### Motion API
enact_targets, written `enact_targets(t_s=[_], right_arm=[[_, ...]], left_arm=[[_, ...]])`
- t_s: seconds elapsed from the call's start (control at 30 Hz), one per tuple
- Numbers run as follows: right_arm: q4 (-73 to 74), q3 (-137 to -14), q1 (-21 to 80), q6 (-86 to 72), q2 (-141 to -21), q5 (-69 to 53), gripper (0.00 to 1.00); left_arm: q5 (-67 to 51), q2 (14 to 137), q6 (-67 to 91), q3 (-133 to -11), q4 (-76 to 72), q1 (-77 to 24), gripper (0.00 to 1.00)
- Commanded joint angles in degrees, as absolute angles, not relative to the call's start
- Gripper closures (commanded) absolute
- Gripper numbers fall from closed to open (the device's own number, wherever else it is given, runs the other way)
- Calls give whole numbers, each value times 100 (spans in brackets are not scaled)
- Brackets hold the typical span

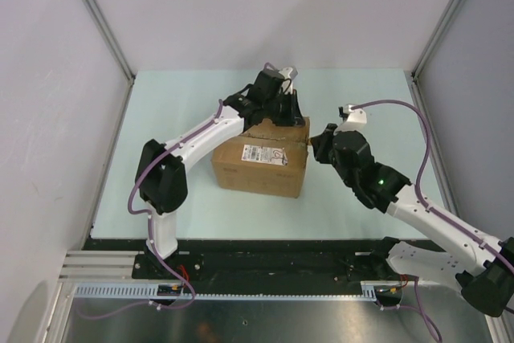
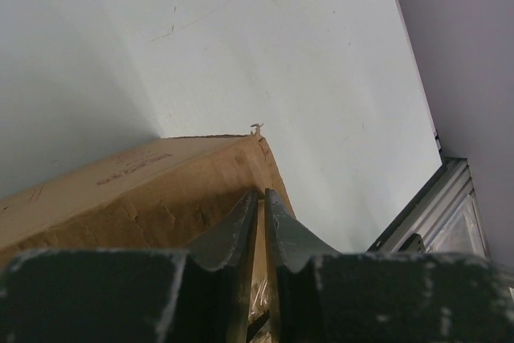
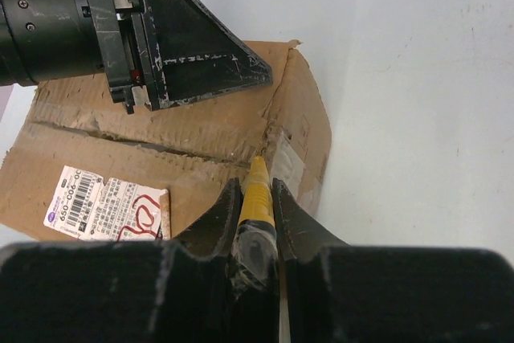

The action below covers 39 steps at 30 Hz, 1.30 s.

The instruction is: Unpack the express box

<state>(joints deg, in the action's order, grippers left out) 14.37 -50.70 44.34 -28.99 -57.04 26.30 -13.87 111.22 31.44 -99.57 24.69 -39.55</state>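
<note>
The step in hand looks like slitting the tape. The right gripper (image 3: 255, 190) is clamped on a yellow knife (image 3: 258, 176), whose tip touches the right end of the express box (image 1: 261, 168) at its top seam (image 3: 161, 146). The box sits mid-table (image 1: 353, 94), its white label (image 3: 104, 208) on top. Next, I judge, the blade must draw away from the box, to the right and front. Farther back, the left gripper (image 2: 262, 197) bears on the box's far top edge, fingers almost together. Whether they pinch anything, I cannot tell.
</note>
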Motion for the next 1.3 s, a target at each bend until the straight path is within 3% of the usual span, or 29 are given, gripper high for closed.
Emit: enact_targets(t_s=[0.0, 0.8, 1.1, 1.27], right_arm=[[2302, -5027, 4746, -3243, -5414, 2162, 100], [3005, -5133, 6055, -4570, -5379, 3682, 100], [3665, -5185, 6152, -4641, -4510, 4288, 100], [3569, -5352, 6003, -4290, -4351, 4588, 100]], left_arm=[[-405, 11470, 3015, -9729, 3331, -3832, 84], [-44, 11505, 3173, -9712, 3358, -3850, 85], [-123, 11417, 3129, -9844, 3366, -3832, 85], [-255, 11329, 3068, -10186, 3366, -3841, 79]])
